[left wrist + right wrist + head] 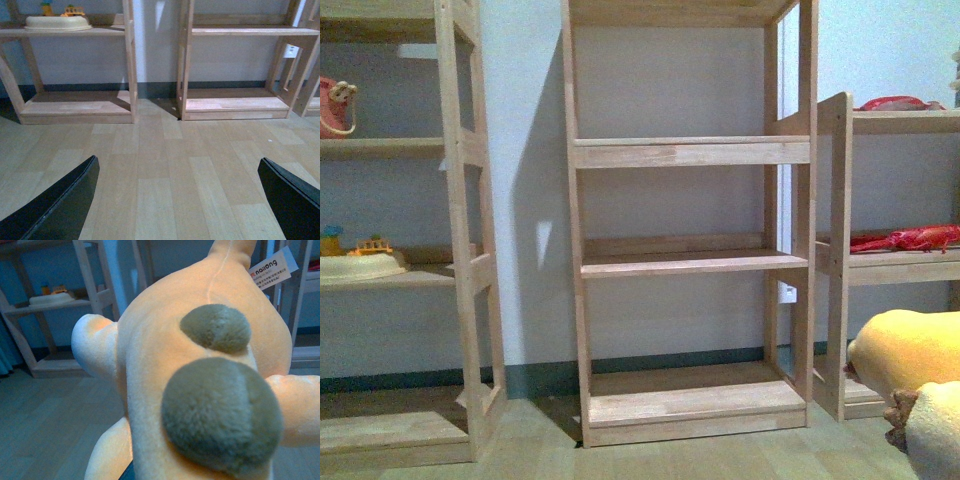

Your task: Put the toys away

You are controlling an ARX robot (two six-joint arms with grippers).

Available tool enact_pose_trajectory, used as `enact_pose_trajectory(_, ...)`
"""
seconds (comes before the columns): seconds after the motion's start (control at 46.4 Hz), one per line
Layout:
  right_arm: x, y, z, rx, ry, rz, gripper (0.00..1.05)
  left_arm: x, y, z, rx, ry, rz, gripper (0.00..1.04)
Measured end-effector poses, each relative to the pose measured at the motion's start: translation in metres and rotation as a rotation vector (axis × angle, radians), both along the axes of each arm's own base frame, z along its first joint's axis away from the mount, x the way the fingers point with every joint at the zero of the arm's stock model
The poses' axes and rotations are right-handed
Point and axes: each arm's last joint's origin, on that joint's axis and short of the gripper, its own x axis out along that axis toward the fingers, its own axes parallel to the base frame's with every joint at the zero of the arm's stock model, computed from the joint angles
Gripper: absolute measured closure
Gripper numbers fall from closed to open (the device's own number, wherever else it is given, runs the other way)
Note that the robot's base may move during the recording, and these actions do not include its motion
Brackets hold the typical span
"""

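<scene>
Right wrist view crowded by the plush toy (150, 365), orange-yellow, close against the lens and filling the frame from centre to right edge. Two rounded grey-brown pads (220, 415) on its surface, the larger at lower right, the smaller just above. Pale hang tag (272, 267) with printed letters at upper right, beside a stubby limb. Right gripper covered by the toy; clenched or released, cannot tell.

Seen from the front view, same toy at the lower right corner, cut by the frame edge, before the foot of the right shelf unit (838, 250) and resting on no board of it.

Left wrist view: left gripper (178, 161) released, black fingers (60, 205) spread wide at lower left and lower right, only wooden floor (160, 165) between.

Farther back, three pale wooden units against a light wall (670, 90). Middle shelf unit (690, 265) at centre frame. Left shelf unit (460, 270) with a cream dish (360, 265) on its middle board, small yellow figures on the dish, and a pink object (335, 105) one board higher at upper left. Red items (910, 238) on the right unit's boards at the right edge.
</scene>
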Motion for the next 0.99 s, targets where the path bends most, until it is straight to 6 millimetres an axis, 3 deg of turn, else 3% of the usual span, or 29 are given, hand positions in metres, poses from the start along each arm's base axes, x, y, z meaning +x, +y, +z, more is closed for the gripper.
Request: enact_pose_trajectory(0.992,-0.0001,0.0004,0.0,-0.001,0.0,0.006,0.97,0.0,0.0001,0.0,0.0,0.0,0.003,0.06)
